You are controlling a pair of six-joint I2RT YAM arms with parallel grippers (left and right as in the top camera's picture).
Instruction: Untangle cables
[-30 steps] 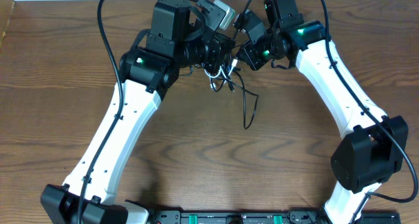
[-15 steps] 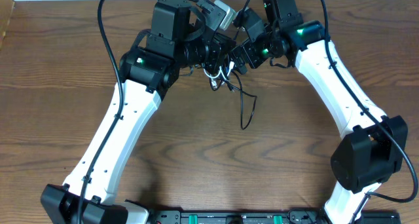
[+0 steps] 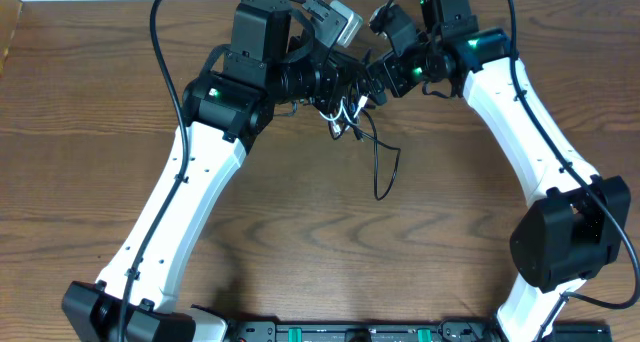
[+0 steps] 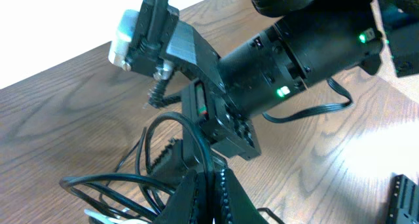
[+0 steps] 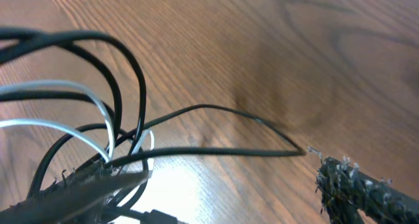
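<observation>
The cables (image 3: 350,114) hang as a knot of black cords and a white one between my two grippers at the back of the table. One black strand (image 3: 382,172) trails toward the table's middle. My left gripper (image 3: 338,90) is shut on a black cord (image 4: 167,122) of the knot; in the left wrist view its jaws (image 4: 209,192) press together on it. My right gripper (image 3: 372,80) stands wide open just right of the knot. In the right wrist view, black loops (image 5: 127,67) and the white cord (image 5: 82,90) lie against its left finger (image 5: 85,185), with nothing pinched.
The wooden table (image 3: 90,132) ends at a white wall along the back. A black rail (image 3: 340,332) runs along the front edge between the arm bases. The right arm's wrist (image 4: 294,47) is close in front of my left gripper.
My right gripper has opened wide, let go of the cables and drawn back up and to the right. The loose black strand has shifted slightly. The left gripper keeps its hold.
</observation>
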